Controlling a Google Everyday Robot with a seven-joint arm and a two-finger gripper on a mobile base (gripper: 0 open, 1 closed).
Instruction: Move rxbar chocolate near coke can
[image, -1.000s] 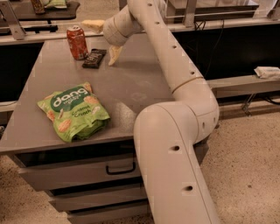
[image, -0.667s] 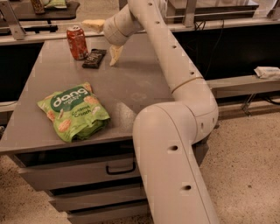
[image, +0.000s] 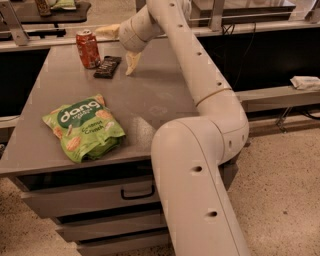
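The coke can (image: 88, 48) stands upright, red with a silver top, at the far left of the grey table (image: 160, 95). The rxbar chocolate (image: 107, 66), a flat dark bar, lies on the table just right of the can, nearly touching its base. My gripper (image: 120, 47) is over the far edge of the table, just right of the bar. It is open and empty: one pale finger (image: 132, 62) points down to the table beside the bar, the other (image: 107, 31) points left behind the can.
A green Dang chip bag (image: 85, 127) lies at the front left of the table. My arm reaches over the table's right side. Drawers (image: 100, 195) sit under the tabletop. Another table stands behind, and a shelf with a cloth (image: 305, 82) is at right.
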